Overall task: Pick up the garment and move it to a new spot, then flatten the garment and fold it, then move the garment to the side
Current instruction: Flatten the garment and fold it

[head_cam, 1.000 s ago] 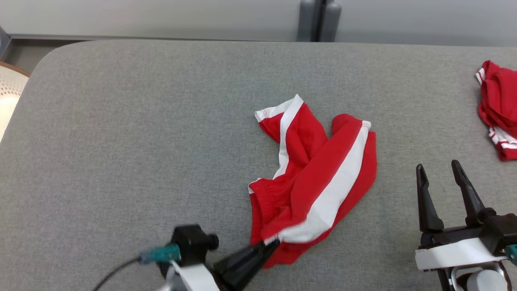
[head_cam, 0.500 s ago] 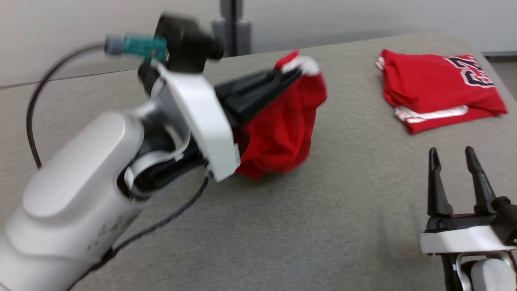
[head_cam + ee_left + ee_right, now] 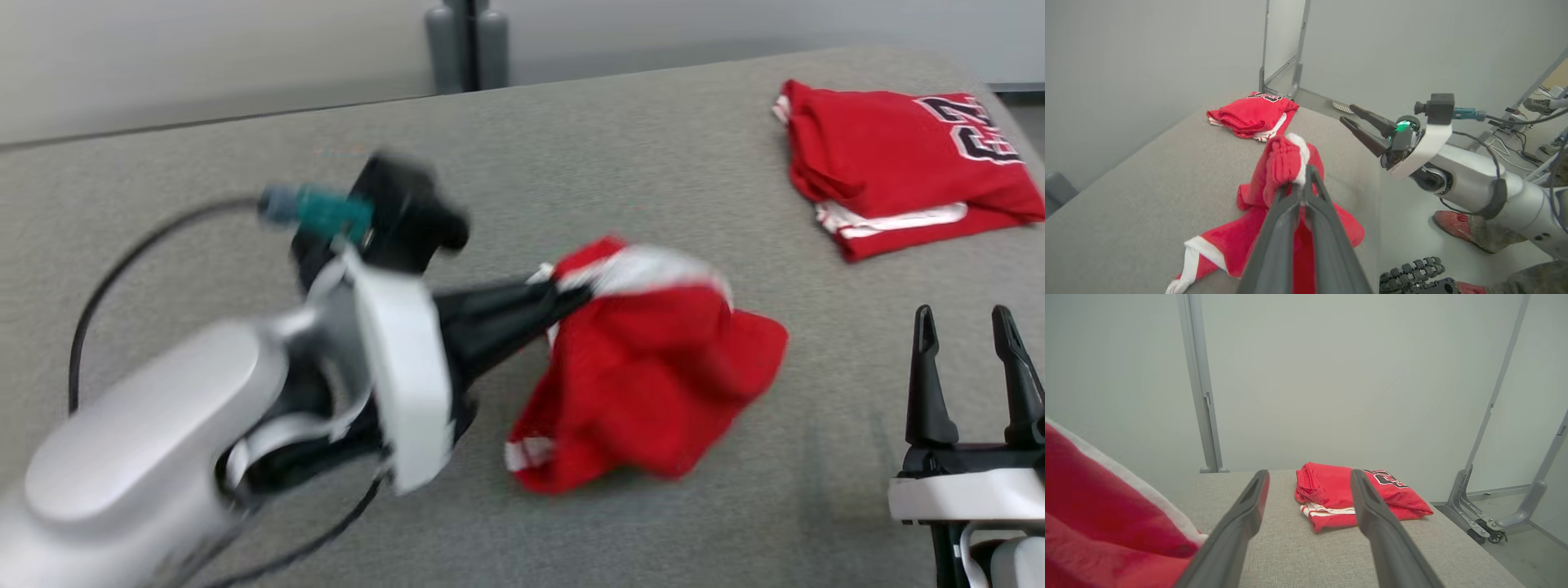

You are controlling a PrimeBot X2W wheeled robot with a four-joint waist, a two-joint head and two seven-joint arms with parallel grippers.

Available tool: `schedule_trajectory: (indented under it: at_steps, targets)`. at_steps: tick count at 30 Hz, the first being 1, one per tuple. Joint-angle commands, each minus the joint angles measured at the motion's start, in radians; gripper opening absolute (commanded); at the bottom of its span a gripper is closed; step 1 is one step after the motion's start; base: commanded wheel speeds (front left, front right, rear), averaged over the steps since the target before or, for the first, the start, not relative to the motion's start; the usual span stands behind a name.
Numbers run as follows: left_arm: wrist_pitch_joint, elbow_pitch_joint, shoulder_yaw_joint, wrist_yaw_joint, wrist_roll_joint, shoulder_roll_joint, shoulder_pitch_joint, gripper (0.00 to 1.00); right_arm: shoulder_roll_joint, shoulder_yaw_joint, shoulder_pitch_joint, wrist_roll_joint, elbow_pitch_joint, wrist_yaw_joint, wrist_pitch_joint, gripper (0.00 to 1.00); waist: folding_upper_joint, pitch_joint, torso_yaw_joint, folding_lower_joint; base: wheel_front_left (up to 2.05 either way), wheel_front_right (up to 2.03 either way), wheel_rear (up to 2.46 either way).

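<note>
Head view: my left fingers (image 3: pixel 506 314), pinched shut on the white-banded edge of the garment (image 3: pixel 653 384), hold it bunched left of the folded jersey (image 3: pixel 890 180); my right fingers (image 3: pixel 928 392) gape empty. Left wrist view: the cloth hangs limp and light, its tail resting on the worktop (image 3: pixel 1147 183) before the jersey. Right wrist view: it bulges left of the jersey. I'd take hems, since middles bunch.

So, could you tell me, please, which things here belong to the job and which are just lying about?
Job: red-and-white shorts, left gripper shut on them, open right gripper, grey table.
Lying about: folded red jersey, person's shoe.
</note>
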Motion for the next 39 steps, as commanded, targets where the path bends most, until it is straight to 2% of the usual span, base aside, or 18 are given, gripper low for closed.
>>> schedule_trajectory:
  at_steps: [1, 5, 8, 11, 16, 19, 22, 28, 32, 38, 39]
  targets:
    - [-0.022, -0.016, -0.021, -0.001, -0.002, 0.061, 0.076, 0.0, -0.017, 0.009, 0.015, 0.009, 0.007, -0.001, -0.001, 1.0, 0.0, 0.03, 0.073, 0.0, 0.0, 0.0, 0.0]
    - [-0.132, 0.009, -0.032, -0.001, 0.015, 0.166, 0.235, 0.0, -0.056, 0.052, 0.024, 0.043, 0.048, -0.001, -0.001, 1.0, 0.0, 0.048, 0.152, 0.0, 0.0, 0.0, 0.0]
    - [-0.198, 0.049, -0.036, -0.001, 0.039, 0.192, 0.292, 0.0, -0.091, 0.101, 0.017, 0.079, 0.084, -0.001, -0.001, 1.0, 0.0, 0.053, 0.187, 0.0, 0.0, 0.0, 0.0]
    - [-0.287, 0.121, -0.039, -0.001, 0.078, 0.188, 0.331, 0.0, -0.168, 0.184, -0.014, 0.152, 0.148, -0.001, -0.001, 1.0, 0.0, 0.056, 0.234, 0.0, 0.0, 0.0, 0.0]
    - [-0.4, 0.237, -0.034, -0.001, 0.095, 0.129, 0.351, 0.0, -0.3, 0.32, -0.03, 0.318, 0.237, -0.001, -0.001, 1.0, 0.0, 0.045, 0.293, 0.0, 0.0, 0.0, 0.0]
    - [-0.452, 0.282, -0.036, -0.001, 0.095, 0.101, 0.351, 0.0, -0.353, 0.381, 0.011, 0.437, 0.192, -0.001, -0.001, 1.0, 0.0, 0.041, 0.315, 0.0, 0.0, 0.0, 0.0]
    - [-0.502, 0.308, -0.027, -0.001, 0.076, 0.08, 0.362, 0.0, -0.388, 0.444, 0.07, 0.558, 0.068, -0.001, -0.001, 1.0, 0.0, 0.046, 0.321, 0.0, 0.0, 0.0, 0.0]
    - [-0.582, 0.331, -0.008, -0.001, 0.048, 0.09, 0.391, 0.0, -0.454, 0.505, 0.193, 0.658, -0.112, -0.001, -0.001, 1.0, 0.0, 0.054, 0.303, 0.0, 0.0, 0.0, 0.0]
    - [-0.603, 0.334, 0.0, -0.001, 0.036, 0.098, 0.409, 0.0, -0.484, 0.56, 0.226, 0.672, -0.137, -0.001, -0.001, 1.0, 0.0, 0.053, 0.29, 0.0, 0.0, 0.0, 0.0]
    - [-0.608, 0.338, -0.006, -0.001, 0.029, 0.101, 0.417, 0.0, -0.501, 0.636, 0.198, 0.705, -0.11, -0.001, 0.001, 1.0, 0.0, 0.042, 0.288, 0.0, 0.0, 0.0, 0.0]
    - [-0.607, 0.338, -0.007, -0.001, 0.029, 0.101, 0.418, 0.0, -0.505, 0.646, 0.19, 0.708, -0.106, -0.001, 0.001, 0.96, 0.0, 0.04, 0.289, 0.0, 0.0, 0.0, 0.0]
